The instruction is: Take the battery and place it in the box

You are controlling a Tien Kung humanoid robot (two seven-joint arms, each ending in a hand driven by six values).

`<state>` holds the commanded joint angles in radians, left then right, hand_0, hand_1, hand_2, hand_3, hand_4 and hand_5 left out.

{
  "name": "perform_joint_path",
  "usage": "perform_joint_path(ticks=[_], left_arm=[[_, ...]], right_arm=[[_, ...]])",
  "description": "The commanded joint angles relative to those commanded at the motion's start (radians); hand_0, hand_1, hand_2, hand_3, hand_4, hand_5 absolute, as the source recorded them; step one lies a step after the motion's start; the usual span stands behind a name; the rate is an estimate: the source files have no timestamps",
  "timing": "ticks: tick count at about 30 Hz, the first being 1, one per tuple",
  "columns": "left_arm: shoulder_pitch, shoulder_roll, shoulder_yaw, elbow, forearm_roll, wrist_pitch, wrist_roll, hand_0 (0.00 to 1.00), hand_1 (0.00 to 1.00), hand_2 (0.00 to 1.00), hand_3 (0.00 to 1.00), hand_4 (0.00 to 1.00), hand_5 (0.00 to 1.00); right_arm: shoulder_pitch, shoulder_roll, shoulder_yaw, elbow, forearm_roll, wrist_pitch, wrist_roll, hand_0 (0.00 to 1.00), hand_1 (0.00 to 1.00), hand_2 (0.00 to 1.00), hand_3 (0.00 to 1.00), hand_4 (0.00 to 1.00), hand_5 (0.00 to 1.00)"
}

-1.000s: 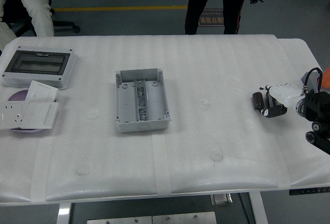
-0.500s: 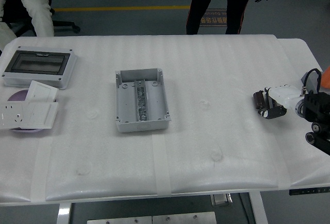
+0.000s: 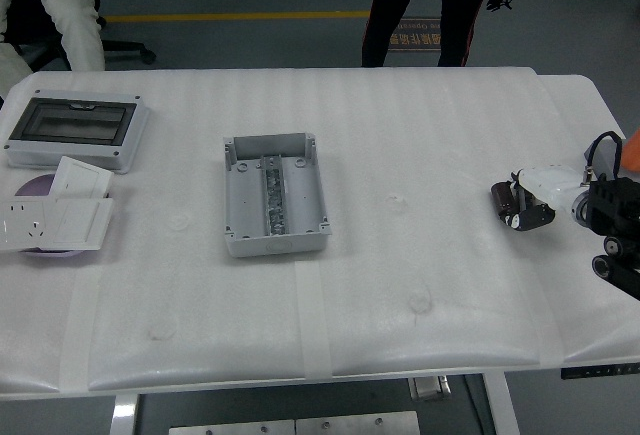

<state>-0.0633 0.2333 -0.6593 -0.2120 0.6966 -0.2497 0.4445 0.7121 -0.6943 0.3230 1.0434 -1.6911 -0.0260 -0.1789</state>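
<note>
Hand, right (image 3: 528, 201): enters from the right edge of the worktop (image 3: 400, 285), white-shelled palm with dark fingers curled around a dark cylindrical item, taken to be the battery (image 3: 501, 197). Grasp appears closed on it; whether the battery rests on the surface or is just lifted clear cannot be told.

Change: against the two preceding views the hand has drawn its fingers tighter about the battery and shifted only slightly, staying at the right end. Judged as the grasp being secured; carry toward the box not yet begun.

Hand, left: not in view.

Box (image 3: 273, 193): grey, open-topped, mid-left of the worktop, well apart from the hand. Contains a metal rail running lengthwise down its middle; no battery inside.

Enclosure with dark transparent lid (image 3: 72, 130): far-left corner, closed; contents not discernible.

White socket plates (image 3: 55, 215): left edge, stacked over a purple disc.

Persons: one standing beyond the far edge (image 3: 420, 5), one seated at upper left (image 3: 50, 5); neither touches the worktop.
</note>
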Motion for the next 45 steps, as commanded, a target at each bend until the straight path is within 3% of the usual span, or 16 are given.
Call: perform_joint_path(ticks=[5,6,11,12,19,23,27,37,41,42,45], left_arm=[[0.000,0.001,0.004,0.000,-0.002,-0.003,-0.003,0.548,0.642,0.562,0.583,0.737,0.216],[0.000,0.001,0.004,0.000,-0.001,-0.004,-0.004,0.480,0.639,0.565,0.587,0.731,0.209],[-0.001,0.002,0.003,0.001,0.000,-0.007,-0.005,0.480,0.639,0.565,0.587,0.731,0.209],[-0.001,0.002,0.002,0.001,0.000,-0.007,-0.005,0.432,0.639,0.587,0.592,0.719,0.200],[0.002,-0.001,-0.006,0.000,0.010,-0.008,-0.002,0.419,0.639,0.610,0.593,0.711,0.196],[0.005,-0.001,-0.012,0.000,0.017,-0.011,0.001,0.419,0.639,0.610,0.593,0.711,0.196],[0.006,-0.002,-0.015,0.000,0.021,-0.013,0.004,0.407,0.638,0.617,0.596,0.708,0.196],[0.011,-0.004,-0.016,0.000,0.022,-0.023,0.012,0.399,0.636,0.615,0.598,0.698,0.181],[0.015,-0.005,-0.021,-0.001,0.026,-0.027,0.018,0.399,0.636,0.615,0.598,0.698,0.181],[0.016,-0.005,-0.022,-0.001,0.026,-0.028,0.019,0.397,0.635,0.606,0.593,0.698,0.176],[0.017,-0.006,-0.023,-0.001,0.026,-0.029,0.021,0.397,0.635,0.606,0.593,0.698,0.176]], right_arm=[[0.004,0.000,0.001,-0.003,0.010,0.004,0.001,0.725,0.639,0.725,0.691,0.424,0.283],[0.005,0.001,0.000,-0.003,0.011,0.004,0.001,0.417,0.500,0.708,0.686,0.420,0.296],[0.008,0.000,0.004,0.001,0.011,0.001,0.000,0.417,0.500,0.708,0.686,0.420,0.296],[0.007,0.000,0.008,0.005,0.010,0.001,0.000,0.277,0.443,0.706,0.685,0.415,0.302],[-0.001,-0.004,0.106,0.088,-0.015,-0.003,-0.014,0.247,0.415,0.704,0.688,0.412,0.306],[0.004,0.017,0.175,0.148,-0.044,-0.003,-0.029,0.247,0.415,0.704,0.688,0.412,0.306],[0.008,0.069,0.221,0.206,-0.055,-0.005,-0.040,0.249,0.410,0.699,0.688,0.413,0.312],[-0.014,0.258,0.229,0.387,-0.064,-0.043,-0.048,0.261,0.414,0.696,0.694,0.425,0.323],[-0.021,0.342,0.203,0.389,-0.079,-0.069,-0.041,0.261,0.414,0.696,0.694,0.425,0.323],[-0.022,0.358,0.196,0.383,-0.084,-0.073,-0.040,0.371,0.480,0.713,0.705,0.455,0.347],[-0.024,0.399,0.174,0.362,-0.097,-0.092,-0.037,0.371,0.480,0.713,0.705,0.455,0.347]])
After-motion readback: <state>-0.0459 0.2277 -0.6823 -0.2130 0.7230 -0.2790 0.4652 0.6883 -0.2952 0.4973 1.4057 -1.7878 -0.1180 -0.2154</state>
